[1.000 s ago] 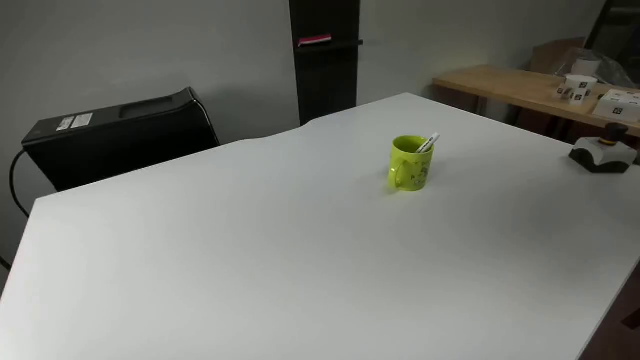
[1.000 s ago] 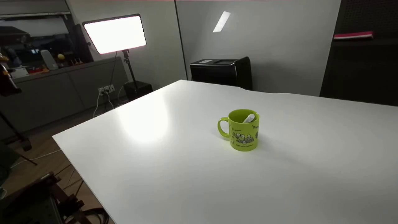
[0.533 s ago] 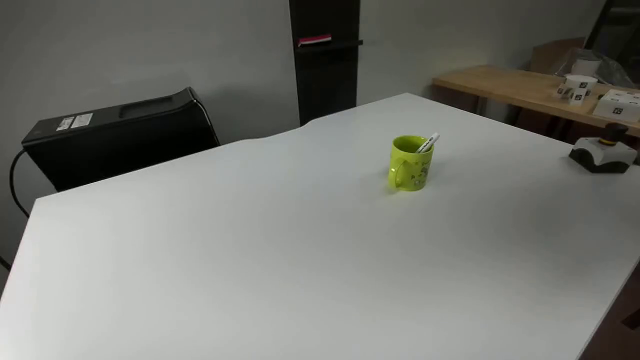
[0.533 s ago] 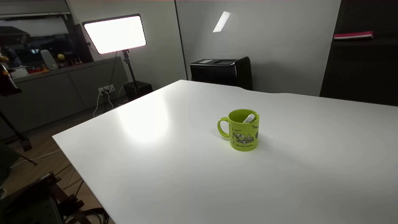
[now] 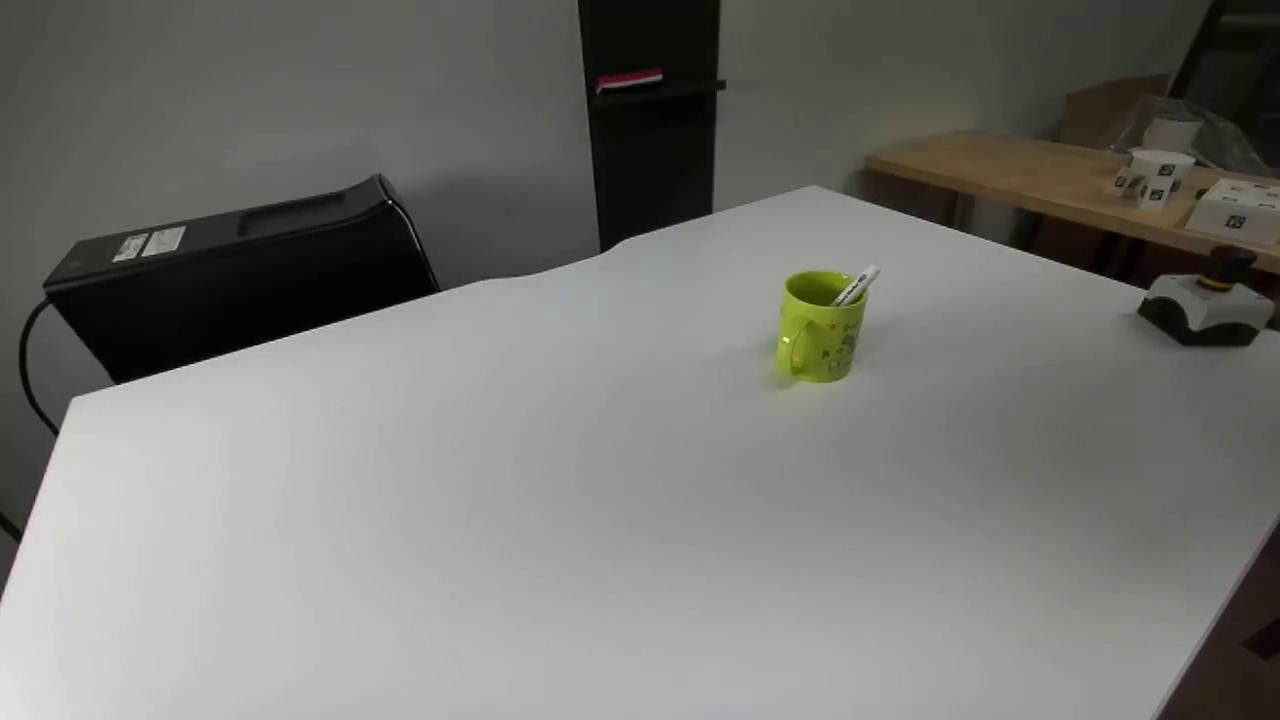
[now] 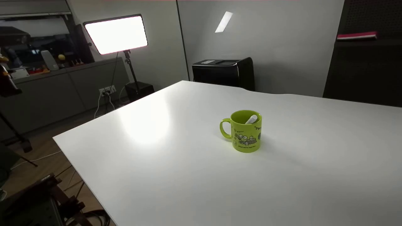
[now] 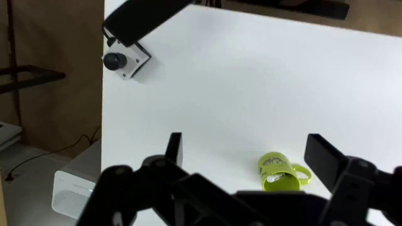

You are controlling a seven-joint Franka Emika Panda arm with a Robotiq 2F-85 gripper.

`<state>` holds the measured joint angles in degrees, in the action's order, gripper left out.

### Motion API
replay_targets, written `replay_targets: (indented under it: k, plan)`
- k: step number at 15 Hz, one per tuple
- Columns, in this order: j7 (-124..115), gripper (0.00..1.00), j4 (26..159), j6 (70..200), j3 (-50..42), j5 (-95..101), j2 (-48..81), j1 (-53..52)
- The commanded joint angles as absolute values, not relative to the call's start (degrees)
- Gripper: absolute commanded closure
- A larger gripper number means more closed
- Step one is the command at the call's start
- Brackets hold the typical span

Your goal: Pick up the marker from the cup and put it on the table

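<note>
The lime-green cup point(image 5: 820, 340) stands upright on the white table point(image 5: 520, 480), its side handle visible in both exterior views; it also shows in an exterior view point(image 6: 246, 136). The slim white marker point(image 5: 855, 287) leans inside it, its white end just above the rim, also seen in an exterior view point(image 6: 251, 119). Its other end is hidden in the cup. In the wrist view my gripper point(image 7: 245, 146) is open and empty, its fingers wide apart. The cup point(image 7: 274, 161) with the marker point(image 7: 273, 178) shows beyond and between the fingers, partly covered by the gripper body. The arm is outside both exterior views.
A grey-and-black button box point(image 5: 1205, 308) sits near the table's edge, also in the wrist view point(image 7: 128, 59). A wooden table point(image 5: 990, 165) with white cups and a box stands behind. A black cabinet-like unit point(image 5: 240, 270) and a lit panel lamp point(image 6: 116, 34) stand beyond the table.
</note>
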<state>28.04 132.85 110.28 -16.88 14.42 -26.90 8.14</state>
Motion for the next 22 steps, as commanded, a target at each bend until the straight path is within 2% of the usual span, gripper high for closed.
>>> replay_targets:
  k: [1,14,22]
  plan:
    - [29.6,0.0,129.31,115.15,-18.69,7.72,-19.99,6.38]
    - [21.27,0.0,131.56,132.56,-11.35,2.6,-5.39,6.64]
    - [21.33,0.0,131.59,131.55,-9.73,3.48,-3.61,7.13]
